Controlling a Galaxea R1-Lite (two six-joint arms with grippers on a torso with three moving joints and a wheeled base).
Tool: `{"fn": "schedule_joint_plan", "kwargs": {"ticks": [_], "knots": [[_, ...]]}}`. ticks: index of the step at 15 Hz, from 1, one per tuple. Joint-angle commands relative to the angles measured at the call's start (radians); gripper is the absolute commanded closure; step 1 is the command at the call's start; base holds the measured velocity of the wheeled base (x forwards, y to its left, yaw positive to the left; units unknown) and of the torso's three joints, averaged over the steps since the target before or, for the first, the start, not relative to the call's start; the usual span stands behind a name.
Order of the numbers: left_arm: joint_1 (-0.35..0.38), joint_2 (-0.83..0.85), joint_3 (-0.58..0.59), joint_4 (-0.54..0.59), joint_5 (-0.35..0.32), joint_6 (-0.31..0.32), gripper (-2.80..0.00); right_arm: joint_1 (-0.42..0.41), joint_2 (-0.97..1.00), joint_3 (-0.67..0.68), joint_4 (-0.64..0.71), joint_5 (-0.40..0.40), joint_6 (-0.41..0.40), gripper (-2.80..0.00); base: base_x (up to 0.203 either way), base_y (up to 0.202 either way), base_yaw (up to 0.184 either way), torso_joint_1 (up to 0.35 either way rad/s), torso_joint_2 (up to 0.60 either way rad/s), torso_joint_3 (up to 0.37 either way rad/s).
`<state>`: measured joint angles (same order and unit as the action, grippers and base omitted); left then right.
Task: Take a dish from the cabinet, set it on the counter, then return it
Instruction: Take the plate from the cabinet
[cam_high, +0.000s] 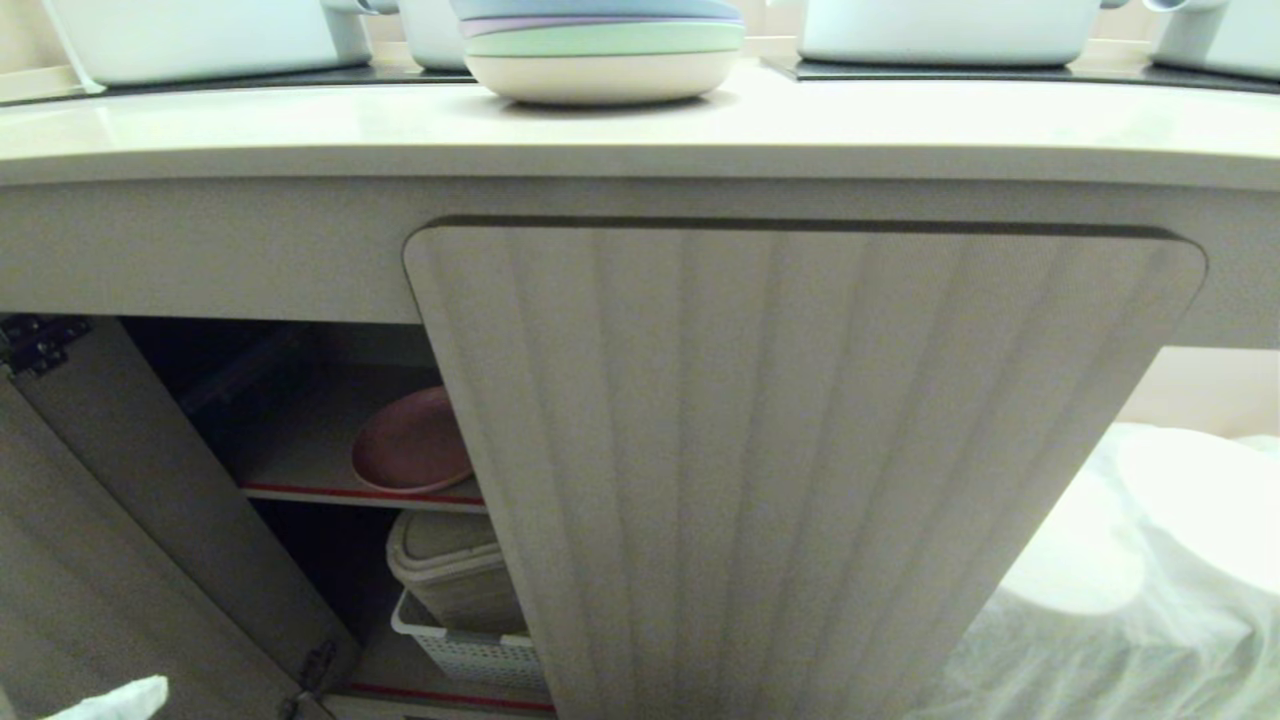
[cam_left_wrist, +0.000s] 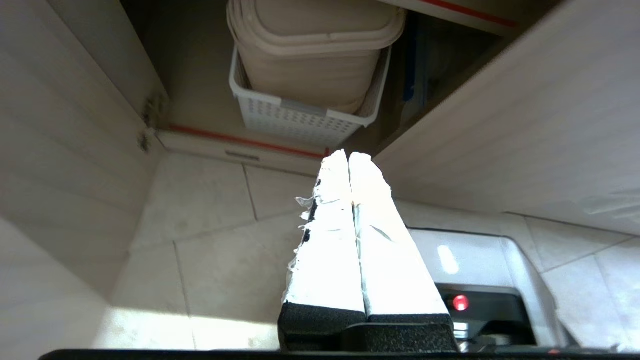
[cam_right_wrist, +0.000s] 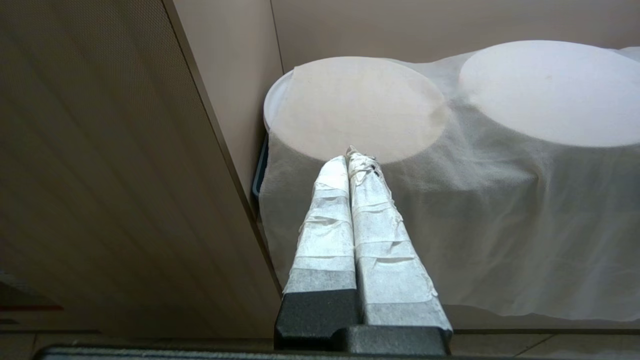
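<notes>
The pink dish (cam_high: 412, 443) lies on the red-edged upper shelf inside the cabinet (cam_high: 800, 450), whose left door (cam_high: 120, 520) stands open while the fluted right door is closed. Above runs the cream counter (cam_high: 640, 125). My left gripper (cam_left_wrist: 348, 156) is shut and empty, low in front of the open compartment above the tiled floor; only its white tip (cam_high: 120, 700) shows at the head view's bottom left. My right gripper (cam_right_wrist: 351, 156) is shut and empty, parked beside the cabinet's outer side.
A stack of plates (cam_high: 600, 50) sits on the counter between white pots (cam_high: 200, 35). A lidded beige bin (cam_left_wrist: 315, 50) in a white perforated basket (cam_left_wrist: 300, 117) fills the lower shelf. Cloth-covered round containers (cam_right_wrist: 360, 107) stand right of the cabinet.
</notes>
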<state>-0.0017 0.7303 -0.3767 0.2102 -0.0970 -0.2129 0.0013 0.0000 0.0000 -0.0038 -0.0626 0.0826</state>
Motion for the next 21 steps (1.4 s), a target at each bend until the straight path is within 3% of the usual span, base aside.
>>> {"fn": "schedule_joint_plan", "kwargs": {"ticks": [1, 7, 11, 15, 18, 21], "knots": [[-0.001, 0.189, 0.022, -0.064, -0.002, -0.014, 0.0, 0.0, 0.0, 0.0, -0.001, 0.0, 0.0, 0.0, 0.0, 0.0, 0.0, 0.0, 0.0, 0.0], [-0.007, 0.538, 0.104, -0.494, 0.003, -0.026, 0.0, 0.0, 0.0, 0.0, -0.001, 0.0, 0.0, 0.0, 0.0, 0.0, 0.0, 0.0, 0.0, 0.0], [-0.048, 0.717, 0.107, -0.709, 0.016, -0.028, 0.0, 0.0, 0.0, 0.0, -0.001, 0.0, 0.0, 0.0, 0.0, 0.0, 0.0, 0.0, 0.0, 0.0], [-0.07, 0.84, 0.115, -0.911, 0.043, -0.042, 0.0, 0.0, 0.0, 0.0, -0.001, 0.0, 0.0, 0.0, 0.0, 0.0, 0.0, 0.0, 0.0, 0.0], [-0.07, 0.921, 0.122, -1.048, 0.1, -0.069, 0.0, 0.0, 0.0, 0.0, -0.001, 0.0, 0.0, 0.0, 0.0, 0.0, 0.0, 0.0, 0.0, 0.0], [-0.07, 0.977, 0.124, -1.112, 0.103, -0.071, 0.0, 0.0, 0.0, 0.0, -0.001, 0.0, 0.0, 0.0, 0.0, 0.0, 0.0, 0.0, 0.0, 0.0]]}}
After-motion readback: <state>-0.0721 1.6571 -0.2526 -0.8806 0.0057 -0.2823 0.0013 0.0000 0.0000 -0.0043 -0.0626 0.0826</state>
